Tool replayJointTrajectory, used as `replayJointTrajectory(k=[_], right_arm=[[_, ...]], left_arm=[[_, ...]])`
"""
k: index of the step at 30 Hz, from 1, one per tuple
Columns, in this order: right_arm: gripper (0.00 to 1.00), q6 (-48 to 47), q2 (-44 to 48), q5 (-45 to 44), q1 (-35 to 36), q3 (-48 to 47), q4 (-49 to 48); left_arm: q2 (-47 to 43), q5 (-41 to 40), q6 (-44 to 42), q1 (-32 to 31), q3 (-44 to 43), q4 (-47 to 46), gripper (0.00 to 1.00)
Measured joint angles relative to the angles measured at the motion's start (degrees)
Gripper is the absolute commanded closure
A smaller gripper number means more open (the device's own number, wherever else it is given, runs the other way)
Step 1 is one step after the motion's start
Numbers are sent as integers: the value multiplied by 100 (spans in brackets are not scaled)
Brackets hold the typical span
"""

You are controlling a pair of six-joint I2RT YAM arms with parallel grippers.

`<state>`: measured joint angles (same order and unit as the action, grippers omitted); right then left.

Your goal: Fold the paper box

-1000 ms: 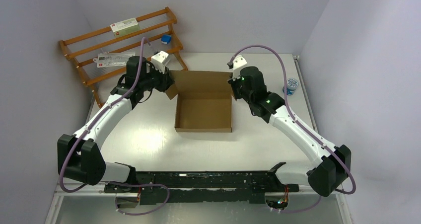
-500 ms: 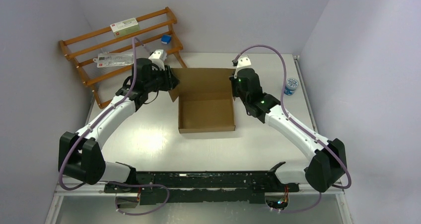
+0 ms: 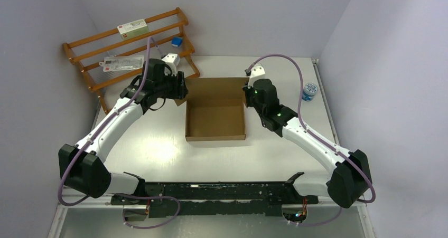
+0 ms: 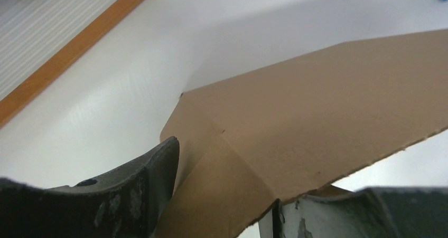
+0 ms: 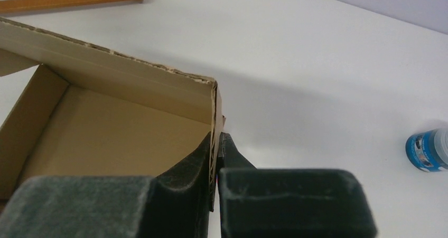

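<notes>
At the far left a slatted wooden rack leans against the wall. Just in front of it the left gripper reaches the far left corner of the paper box. Its dark, scuffed fingers stand released and well apart, with a creased corner flap of the cardboard passing loosely between them. The box lies at the middle of the counter, a shallow rectangular tray of plain brown corrugated board, with its walls upright, its cut edges rough and fluted, and its back panel raised toward the far wall. At its far right corner the right gripper is clenched on the back panel's right side flap, one finger inside and one outside. Well to the right stands a small blue container. The counter is smooth glossy white, and pale lilac-grey walls close it in.
</notes>
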<state>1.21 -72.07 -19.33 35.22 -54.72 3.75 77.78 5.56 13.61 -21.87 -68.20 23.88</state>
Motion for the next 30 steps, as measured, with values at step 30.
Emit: replayJointTrajectory(k=[30], right_arm=[[87, -409, 37, 435, 0, 192, -358]], left_arm=[[-369, 835, -1915, 1305, 662, -365, 35]])
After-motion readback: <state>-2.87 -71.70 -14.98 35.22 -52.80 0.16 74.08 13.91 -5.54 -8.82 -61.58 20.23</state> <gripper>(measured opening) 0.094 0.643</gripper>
